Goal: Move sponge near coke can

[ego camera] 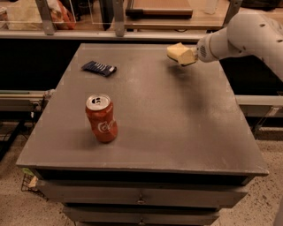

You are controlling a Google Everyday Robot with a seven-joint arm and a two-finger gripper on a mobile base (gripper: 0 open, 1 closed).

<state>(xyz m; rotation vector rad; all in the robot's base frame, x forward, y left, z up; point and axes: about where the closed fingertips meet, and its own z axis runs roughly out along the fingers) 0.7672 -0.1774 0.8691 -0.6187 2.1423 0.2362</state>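
Observation:
The pale yellow sponge (178, 53) is at the table's far right, held just above the surface with a shadow under it. My gripper (189, 56) reaches in from the right on the white arm and is shut on the sponge's right end. The red coke can (101, 118) stands upright at the front left of the table, well apart from the sponge, with its silver top showing.
A flat dark blue packet (99, 67) lies at the far left of the grey table (177, 132). Behind the table runs a railing and a shelf with a wooden tray (159, 8). Drawers sit under the table's front edge.

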